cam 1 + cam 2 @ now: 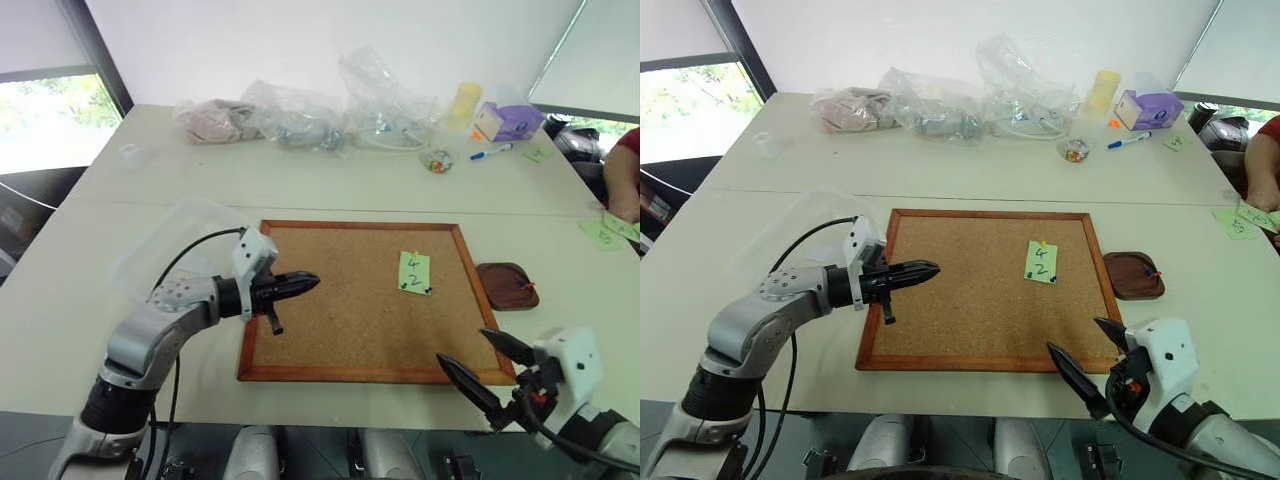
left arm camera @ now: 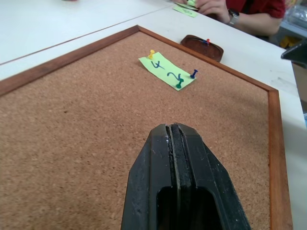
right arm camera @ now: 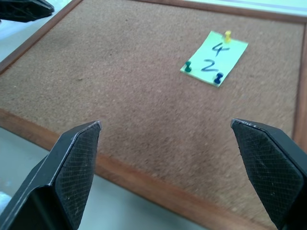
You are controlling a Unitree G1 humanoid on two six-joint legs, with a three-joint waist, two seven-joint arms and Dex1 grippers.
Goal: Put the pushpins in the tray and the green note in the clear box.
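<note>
We take the cork board (image 1: 360,300) as our landmark. On its right half, toward the far edge, the green note (image 1: 414,272) is pinned flat to the cork; it reads "4" above "2" in dark ink. Three pushpins hold it: a yellow one (image 3: 227,34) at its top edge, a green one (image 3: 188,68) and a blue one (image 3: 218,78) at its two lower corners. Just off the board's right frame sits the tray (image 1: 507,285), with a red and a blue pushpin (image 1: 527,285) resting at its right rim. The clear box (image 1: 175,240) lies off the board's left far corner, partly behind our left arm.

Our left gripper (image 1: 308,281) hovers over the board's left portion with its two black fingers pressed together and nothing between them. Our right gripper (image 1: 475,363) hangs at the board's near right corner, jaws spread wide and empty.

Beyond the board's far side lie clear plastic bags (image 1: 300,115), a purple box (image 1: 508,120) and a blue marker (image 1: 491,152); no writing on them is legible to us.
</note>
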